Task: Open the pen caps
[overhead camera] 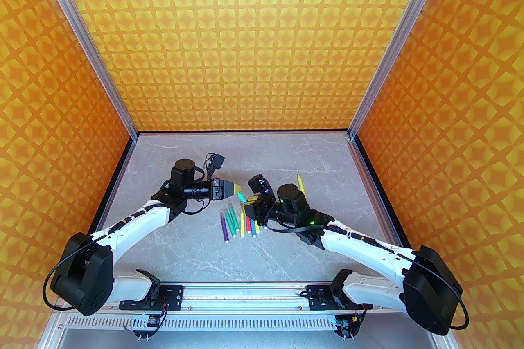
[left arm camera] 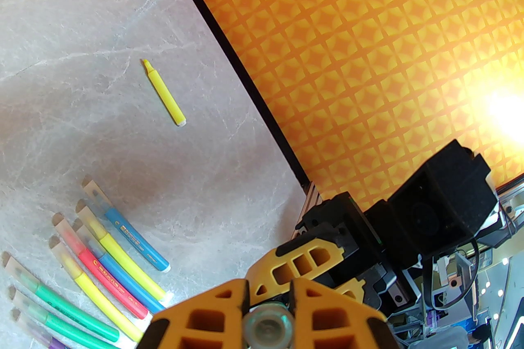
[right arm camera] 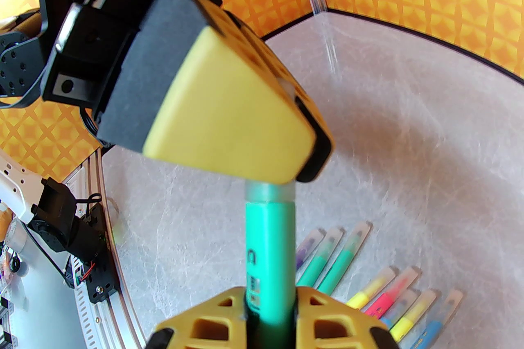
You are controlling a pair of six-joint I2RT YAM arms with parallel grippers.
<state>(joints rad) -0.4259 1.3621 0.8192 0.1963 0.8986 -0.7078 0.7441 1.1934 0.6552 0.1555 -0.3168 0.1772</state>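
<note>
A teal marker (right arm camera: 270,253) hangs in the air between the two grippers (overhead camera: 242,198). My right gripper (right arm camera: 270,298) is shut on its barrel. My left gripper (left arm camera: 268,292) is shut on its translucent pen cap (right arm camera: 268,190), which I see end-on in the left wrist view (left arm camera: 268,325). The cap still sits against the barrel. Below them several capped markers (overhead camera: 239,222) lie in a row on the table, their clear pen caps (left arm camera: 61,222) pointing away from the arms. In the right wrist view the same row (right arm camera: 368,290) lies at the lower right.
A yellow marker (overhead camera: 301,183) with its tip bare lies alone on the grey marble table (overhead camera: 204,249), right of the right wrist; it also shows in the left wrist view (left arm camera: 163,93). Orange patterned walls (overhead camera: 262,32) close in the table on three sides.
</note>
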